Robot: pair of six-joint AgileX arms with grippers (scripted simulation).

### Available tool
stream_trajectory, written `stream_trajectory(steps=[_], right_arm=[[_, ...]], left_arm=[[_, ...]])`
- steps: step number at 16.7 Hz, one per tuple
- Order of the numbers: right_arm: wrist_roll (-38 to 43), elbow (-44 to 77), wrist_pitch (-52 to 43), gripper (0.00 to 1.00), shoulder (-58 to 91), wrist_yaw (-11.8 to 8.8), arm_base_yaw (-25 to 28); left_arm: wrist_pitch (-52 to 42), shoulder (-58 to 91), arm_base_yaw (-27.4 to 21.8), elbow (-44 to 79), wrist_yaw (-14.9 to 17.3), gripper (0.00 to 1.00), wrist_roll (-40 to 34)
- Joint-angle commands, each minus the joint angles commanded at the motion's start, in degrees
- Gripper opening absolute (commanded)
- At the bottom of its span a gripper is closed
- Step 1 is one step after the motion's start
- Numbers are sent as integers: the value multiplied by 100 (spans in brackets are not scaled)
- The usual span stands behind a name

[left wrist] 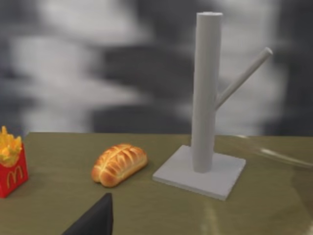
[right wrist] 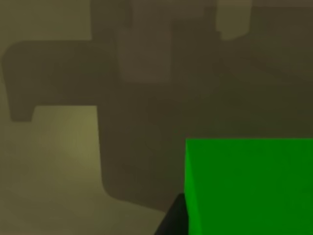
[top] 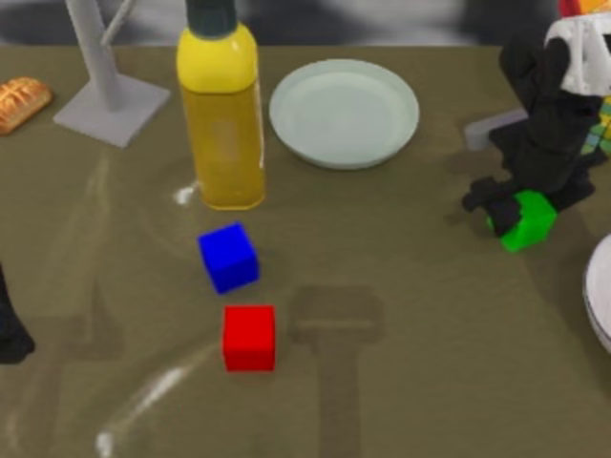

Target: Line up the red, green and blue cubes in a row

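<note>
The blue cube (top: 229,258) lies on the olive table left of centre, and the red cube (top: 249,337) lies just in front of it; they are slightly apart. At the right, the green cube (top: 531,225) sits between the dark fingers of my right gripper (top: 516,212), which is shut on it. In the right wrist view the green cube (right wrist: 249,186) fills the corner beside one finger (right wrist: 173,220), with the gripper's shadow on the table below. My left gripper (top: 10,339) is parked at the left edge, and only one finger (left wrist: 98,218) shows, set wide to the side.
A tall yellow bottle (top: 221,114) stands behind the blue cube. A pale plate (top: 344,113) is at the back centre, a grey rack (top: 105,95) and a bread roll (top: 19,100) at the back left. A white dish rim (top: 601,296) is at the right edge. A multicoloured cube (top: 597,134) shows behind my right arm.
</note>
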Motion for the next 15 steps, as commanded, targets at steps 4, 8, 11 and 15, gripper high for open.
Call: stream_trajectory(steps=[4,8,11,15], right_arm=[[0,0,0,2,0,0,0],[0,0,0,0,0,0,0],[0,0,0,0,0,0,0],[-5,90,-108,0,-50,3,-1]], left_arm=[[0,0,0,0,0,100,0],[0,0,0,0,0,100,0],[0,0,0,0,0,100,0],[0,0,0,0,0,100,0]])
